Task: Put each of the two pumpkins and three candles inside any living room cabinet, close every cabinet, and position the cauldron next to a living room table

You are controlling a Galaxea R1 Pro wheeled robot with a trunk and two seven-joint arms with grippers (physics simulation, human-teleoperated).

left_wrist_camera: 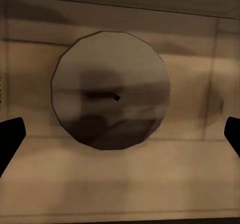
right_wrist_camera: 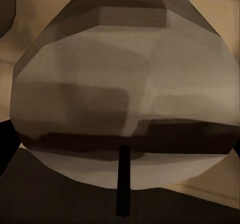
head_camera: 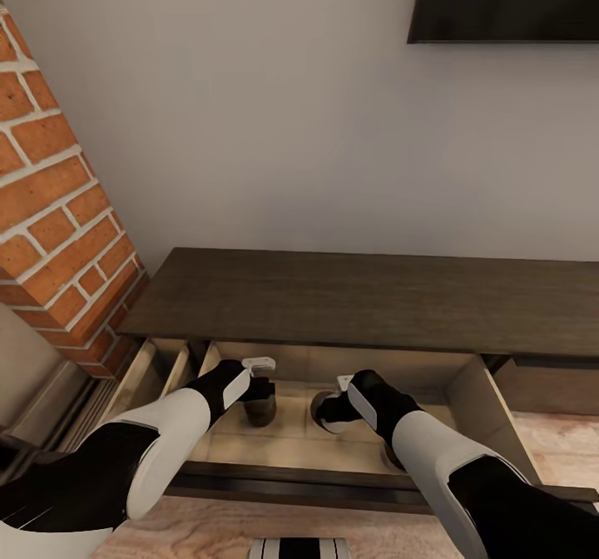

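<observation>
Beige drawer (head_camera: 291, 442) of cabinet (head_camera: 358, 297) was open; L gripper (left_wrist_camera: 120, 134) spread wide above candle (left_wrist_camera: 110, 90), R gripper (right_wrist_camera: 120, 149) spread wide at 2nd candle (right_wrist_camera: 125, 94).

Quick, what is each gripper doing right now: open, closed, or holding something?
Left gripper: open, fingers wide apart, above a candle in the drawer.
Right gripper: right at another candle; cannot tell if gripped.
</observation>
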